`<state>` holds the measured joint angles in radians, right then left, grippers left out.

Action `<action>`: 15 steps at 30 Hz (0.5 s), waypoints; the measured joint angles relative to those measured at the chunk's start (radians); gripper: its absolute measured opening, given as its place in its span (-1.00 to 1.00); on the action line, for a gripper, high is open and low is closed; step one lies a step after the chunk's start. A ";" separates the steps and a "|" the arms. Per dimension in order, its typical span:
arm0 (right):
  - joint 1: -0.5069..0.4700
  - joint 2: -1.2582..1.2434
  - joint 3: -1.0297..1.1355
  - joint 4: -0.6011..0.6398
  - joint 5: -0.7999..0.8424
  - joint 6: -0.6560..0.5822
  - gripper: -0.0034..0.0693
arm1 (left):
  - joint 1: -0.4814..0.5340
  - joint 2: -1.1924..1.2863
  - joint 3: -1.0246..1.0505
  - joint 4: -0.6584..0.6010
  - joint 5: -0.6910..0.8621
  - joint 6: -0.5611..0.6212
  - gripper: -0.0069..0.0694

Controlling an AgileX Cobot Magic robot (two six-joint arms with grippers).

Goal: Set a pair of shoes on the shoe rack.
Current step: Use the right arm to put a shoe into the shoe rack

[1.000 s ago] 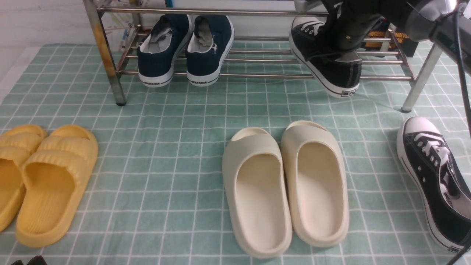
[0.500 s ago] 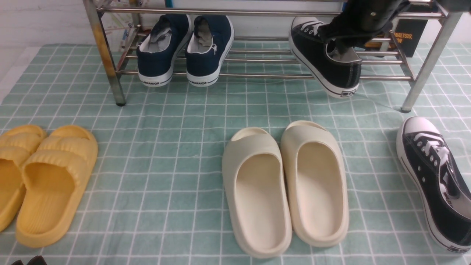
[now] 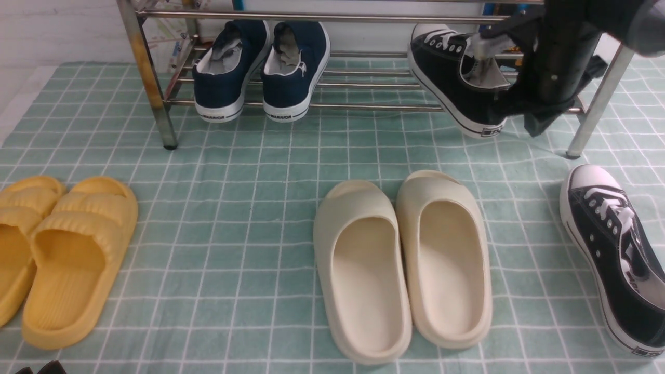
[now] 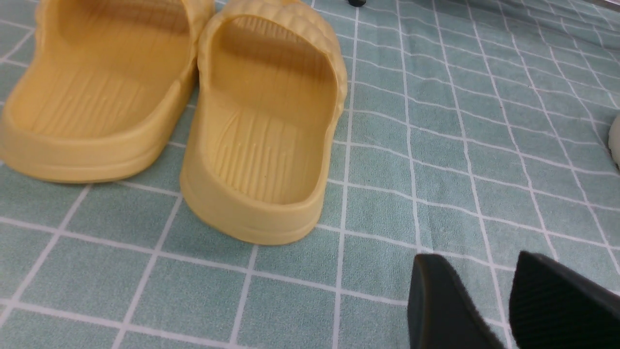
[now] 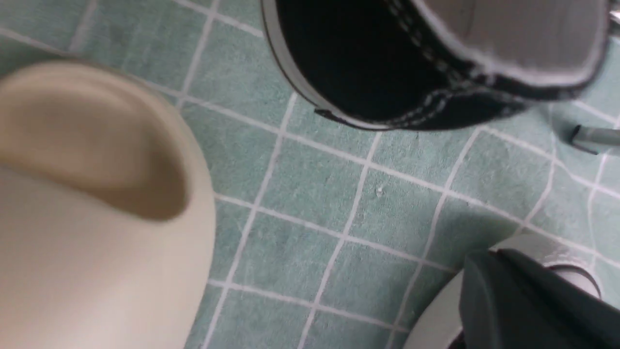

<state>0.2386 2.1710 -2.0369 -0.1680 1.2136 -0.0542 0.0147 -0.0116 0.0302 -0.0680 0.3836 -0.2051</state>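
Sneaker (image 3: 457,78) on rack (image 3: 363,108), right pincer (image 5: 499,295) lower

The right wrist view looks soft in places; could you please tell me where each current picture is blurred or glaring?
Right wrist view: cream slipper blurred, closed pincer soft; front view: right arm smeared, glints on the metal rack; left wrist view: pincer out of focus.

White wall (image 3: 78,31) (perhaps painted), green checked cloth (image 3: 234,208).
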 joint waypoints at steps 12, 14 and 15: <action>0.029 0.033 -0.004 0.106 -0.200 0.041 -0.91 | 0.000 0.000 0.000 0.000 0.000 0.000 -0.19; 0.031 0.033 -0.005 0.110 -0.224 0.047 -0.91 | 0.000 0.000 0.000 0.000 0.000 0.000 -0.19; 0.031 0.033 -0.007 0.110 -0.230 0.054 -0.91 | 0.000 0.000 0.000 0.000 0.000 0.000 -0.19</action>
<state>0.2697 2.2044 -2.0436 -0.0579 0.9841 0.0000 0.0147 -0.0116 0.0302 -0.0680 0.3836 -0.2051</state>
